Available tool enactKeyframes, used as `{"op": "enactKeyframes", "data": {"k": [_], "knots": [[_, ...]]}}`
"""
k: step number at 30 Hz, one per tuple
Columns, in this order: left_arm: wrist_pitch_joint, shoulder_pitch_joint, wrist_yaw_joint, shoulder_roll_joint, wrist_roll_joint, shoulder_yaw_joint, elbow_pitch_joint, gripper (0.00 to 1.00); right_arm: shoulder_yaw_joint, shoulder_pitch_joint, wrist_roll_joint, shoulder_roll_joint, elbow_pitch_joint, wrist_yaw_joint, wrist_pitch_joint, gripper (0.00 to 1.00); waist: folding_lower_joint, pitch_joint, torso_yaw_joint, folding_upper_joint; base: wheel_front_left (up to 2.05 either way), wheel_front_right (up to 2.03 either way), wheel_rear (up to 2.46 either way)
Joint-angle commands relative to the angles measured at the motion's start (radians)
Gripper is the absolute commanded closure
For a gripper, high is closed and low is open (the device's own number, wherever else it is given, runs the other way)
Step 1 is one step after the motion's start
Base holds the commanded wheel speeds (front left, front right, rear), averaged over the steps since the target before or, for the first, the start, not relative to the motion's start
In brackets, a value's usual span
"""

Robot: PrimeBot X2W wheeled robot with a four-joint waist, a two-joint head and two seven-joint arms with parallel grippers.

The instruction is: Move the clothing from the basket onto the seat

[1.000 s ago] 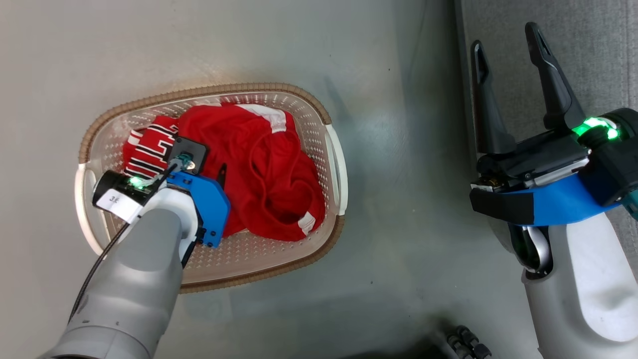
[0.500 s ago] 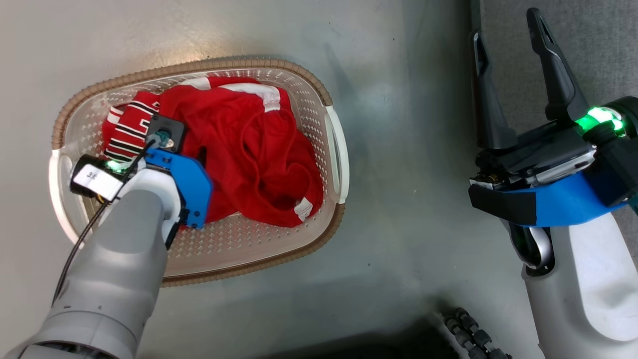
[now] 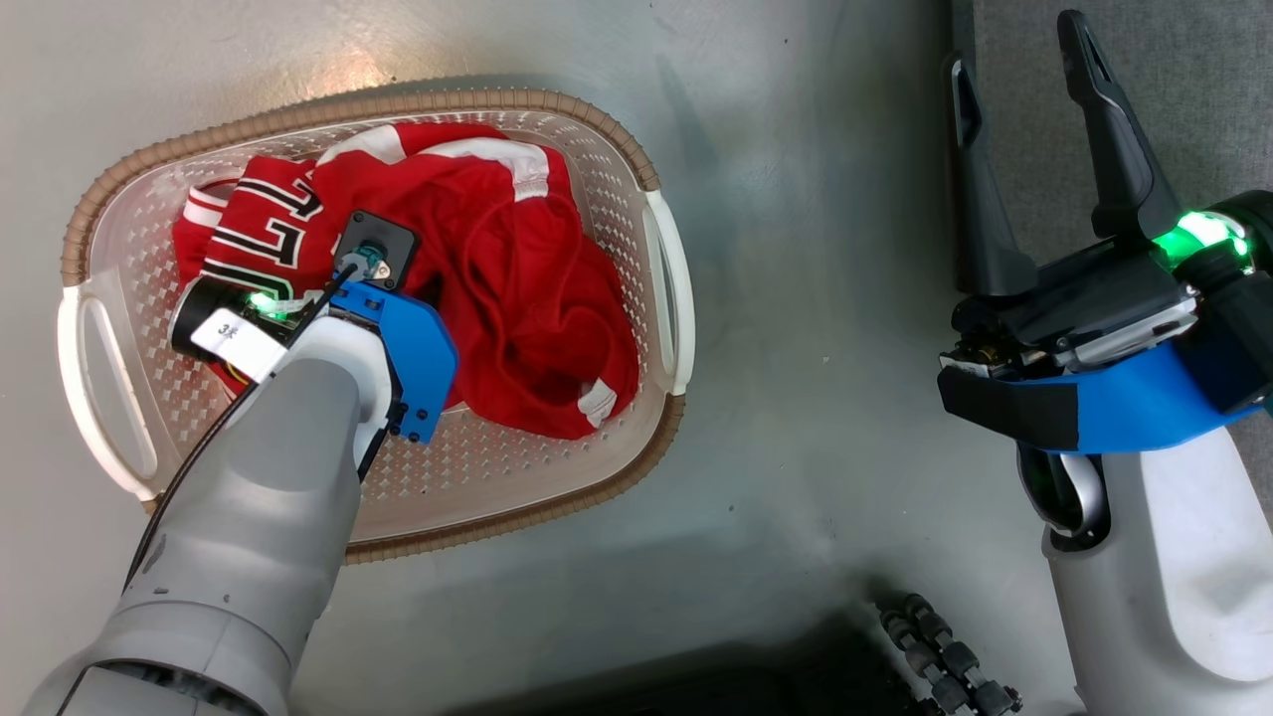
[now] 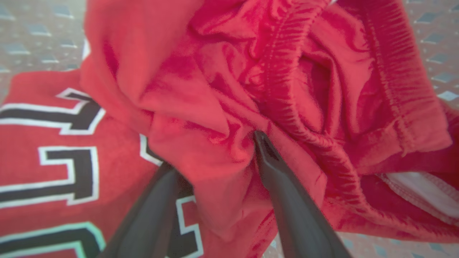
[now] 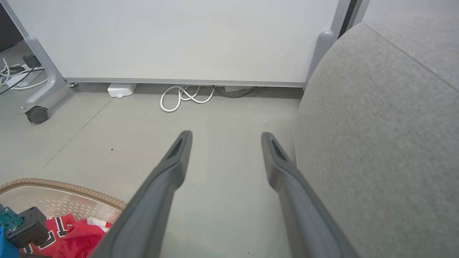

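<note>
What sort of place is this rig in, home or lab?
Likely a lab mock-up, not a home: a wheeled white partition, loose cables along its base, and a bare grey floor. The seat and basket look like staged props.

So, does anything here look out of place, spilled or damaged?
Nothing stands out. The red clothing lies crumpled inside the basket, none hanging over its rim. A white cable lies loosely looped on the floor by the wall panel, away from the basket.
</note>
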Motion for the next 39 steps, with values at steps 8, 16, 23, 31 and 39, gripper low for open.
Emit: {"op": "enactKeyframes", "data": {"k": [8, 16, 23, 31, 39], "knots": [[-0.065, -0.003, 0.000, -0.011, -0.021, -0.032, 0.000, 1.00, 0.000, -0.009, 0.008, 0.002, 0.013, 0.001, -0.004, 0.00, -0.0001, -0.036, 0.017, 0.0000, 0.00, 0.00, 0.00], [-0.186, 0.028, 0.000, -0.037, -0.073, -0.052, -0.018, 1.00, 0.003, 0.016, 0.005, -0.015, 0.036, 0.001, -0.004, 0.00, -0.0001, -0.137, 0.049, 0.0000, 0.00, 0.00, 0.00], [-0.234, 0.081, 0.000, -0.052, -0.139, -0.068, -0.070, 1.00, -0.003, 0.054, 0.004, -0.031, 0.062, 0.001, -0.004, 0.00, -0.0001, -0.255, 0.092, 0.0000, 0.00, 0.00, 0.00], [-0.240, 0.178, 0.001, -0.048, -0.173, -0.046, -0.203, 1.00, -0.013, 0.121, 0.009, -0.037, 0.095, 0.001, -0.004, 0.00, -0.0001, -0.406, 0.130, 0.0000, 0.00, 0.00, 0.00], [-0.241, 0.276, 0.013, -0.029, -0.136, 0.008, -0.366, 1.00, -0.010, 0.198, 0.008, -0.029, 0.130, 0.001, -0.004, 0.00, -0.0001, -0.557, 0.149, 0.0000, 0.00, 0.00, 0.00]]}}
